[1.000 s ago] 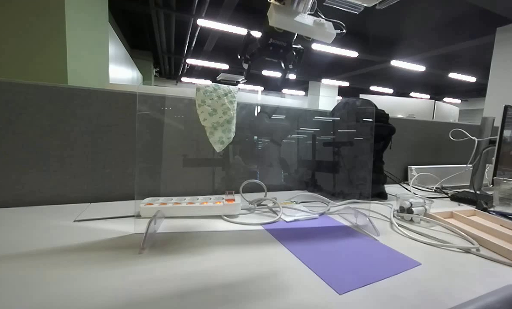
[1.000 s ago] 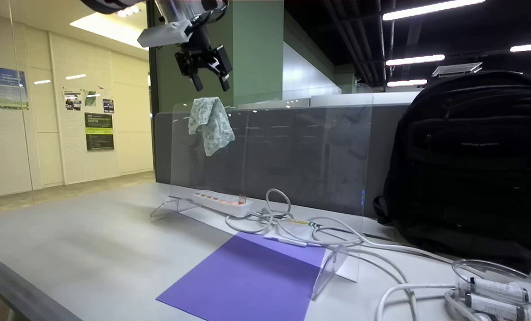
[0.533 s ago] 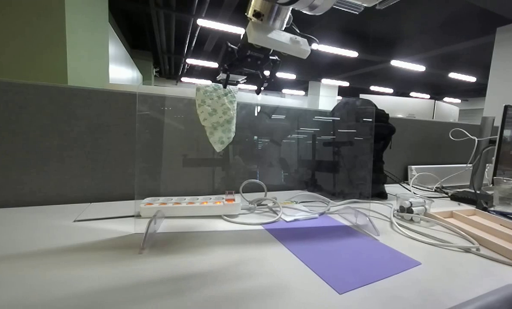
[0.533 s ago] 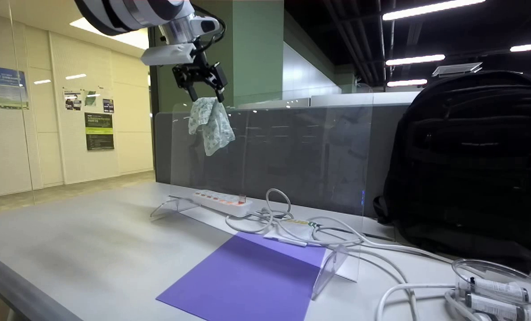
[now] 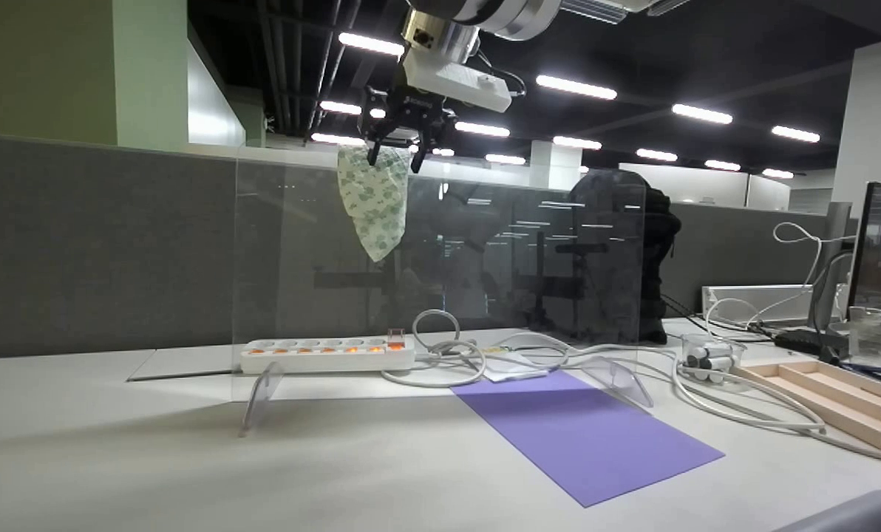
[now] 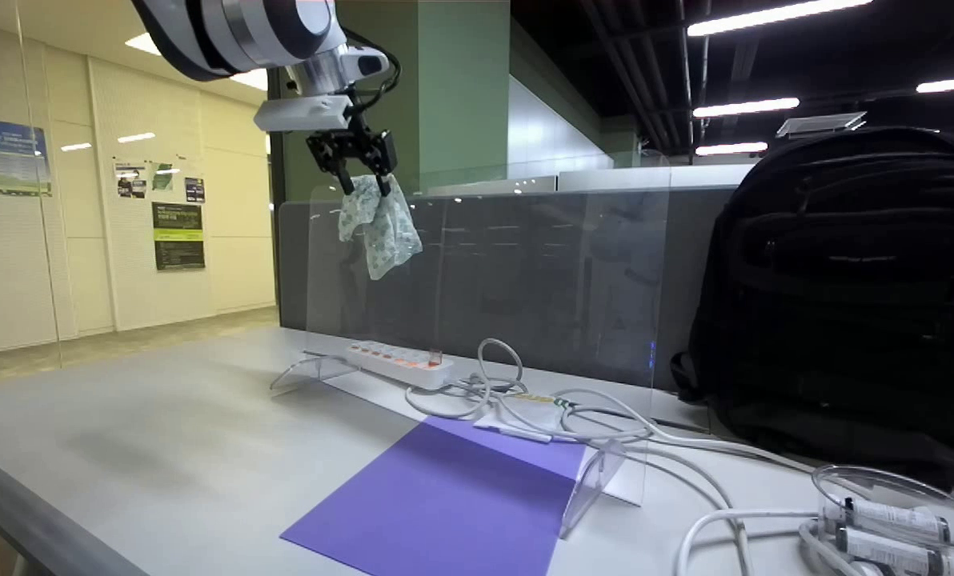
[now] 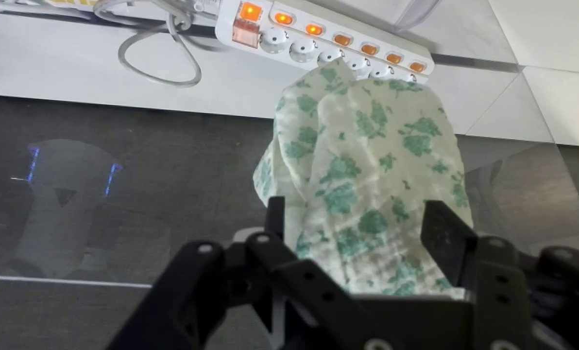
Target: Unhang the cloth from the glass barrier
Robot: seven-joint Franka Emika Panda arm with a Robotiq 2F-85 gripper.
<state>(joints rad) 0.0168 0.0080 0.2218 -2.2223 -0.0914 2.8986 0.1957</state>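
The cloth (image 5: 376, 214) is hung from the glass barrier (image 5: 485, 281), not yet gripped.
The glass barrier is held upright by clear feet (image 5: 259, 399) near the back edge of the tabletop (image 6: 229, 416); the cloth is hung at its top, toward the end nearer the tabletop's visible back corner, apparently supported only by a fold over the rim. The gripper (image 6: 366, 191) is pointed down at the cloth's upper part, its fingers (image 7: 441, 233) clearly parted with nothing held; in the wrist view the cloth is seen between them, though whether it is touched cannot be told. This placing is probably chosen so the cloth can be pinched high and lifted without the glass barrier being tipped.
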